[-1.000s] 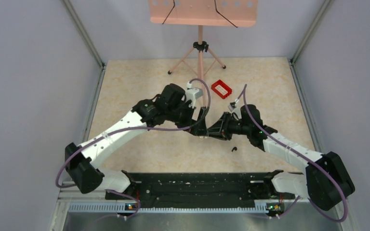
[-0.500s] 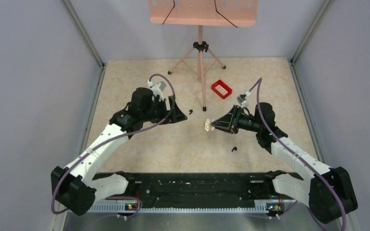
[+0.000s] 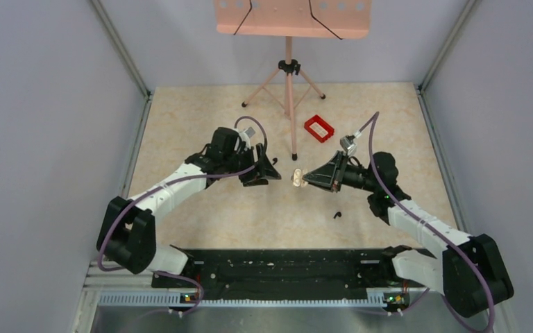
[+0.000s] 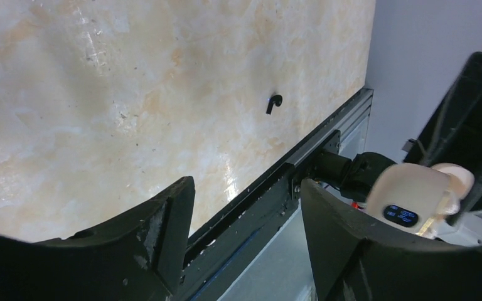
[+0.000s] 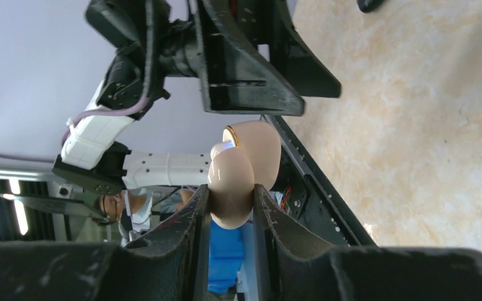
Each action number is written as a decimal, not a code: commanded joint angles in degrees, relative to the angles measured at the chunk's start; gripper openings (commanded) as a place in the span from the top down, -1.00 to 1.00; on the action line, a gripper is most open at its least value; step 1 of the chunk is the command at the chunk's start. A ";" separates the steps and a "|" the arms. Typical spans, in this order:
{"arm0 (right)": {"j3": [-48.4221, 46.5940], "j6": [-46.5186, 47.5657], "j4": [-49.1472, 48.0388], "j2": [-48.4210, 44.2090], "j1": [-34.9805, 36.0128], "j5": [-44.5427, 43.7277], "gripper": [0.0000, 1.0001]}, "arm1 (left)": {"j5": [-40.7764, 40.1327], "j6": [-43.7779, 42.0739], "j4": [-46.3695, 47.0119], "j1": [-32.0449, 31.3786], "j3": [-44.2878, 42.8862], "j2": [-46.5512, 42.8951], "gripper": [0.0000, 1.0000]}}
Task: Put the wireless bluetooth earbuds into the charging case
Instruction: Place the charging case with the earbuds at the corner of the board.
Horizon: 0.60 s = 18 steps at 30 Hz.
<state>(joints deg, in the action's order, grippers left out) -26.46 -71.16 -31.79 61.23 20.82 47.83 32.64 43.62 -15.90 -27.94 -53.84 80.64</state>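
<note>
Top external view: both arms are bent inward, wrists facing across mid-table (image 3: 215,208). The pale case (image 3: 296,179), lid open, is clamped by the right gripper (image 3: 305,179). The left gripper (image 3: 272,175) is spread, empty. One black earbud (image 3: 336,215) is left lying nearer, rightward.

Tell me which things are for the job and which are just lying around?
For the job: cream oval charging case, held in the right end effector; tiny black hooked earbud.
Lying about: red rectangular plastic tray; pink tripod stand.
</note>
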 commanded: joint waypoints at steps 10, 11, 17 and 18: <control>0.16 8.35 3.68 17.99 -0.01 -1.47 1.00 | -9.12 -1.03 -3.28 3.80 1.79 -8.26 -0.37; -0.98 10.23 6.56 19.54 -0.01 -1.87 1.00 | -9.37 -0.97 -3.61 3.92 1.78 -8.34 -0.37; -4.92 18.84 16.69 27.31 -1.03 -3.87 1.00 | -9.78 -1.45 -4.28 4.12 2.48 -8.79 -0.39; -5.18 19.57 17.53 27.66 -1.17 -4.11 1.00 | -9.99 -1.75 -4.72 4.13 2.39 -8.93 -0.39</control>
<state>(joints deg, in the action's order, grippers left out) -27.62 -58.83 -18.90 86.78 20.56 44.80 24.12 43.33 -19.62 -24.08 -51.53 73.25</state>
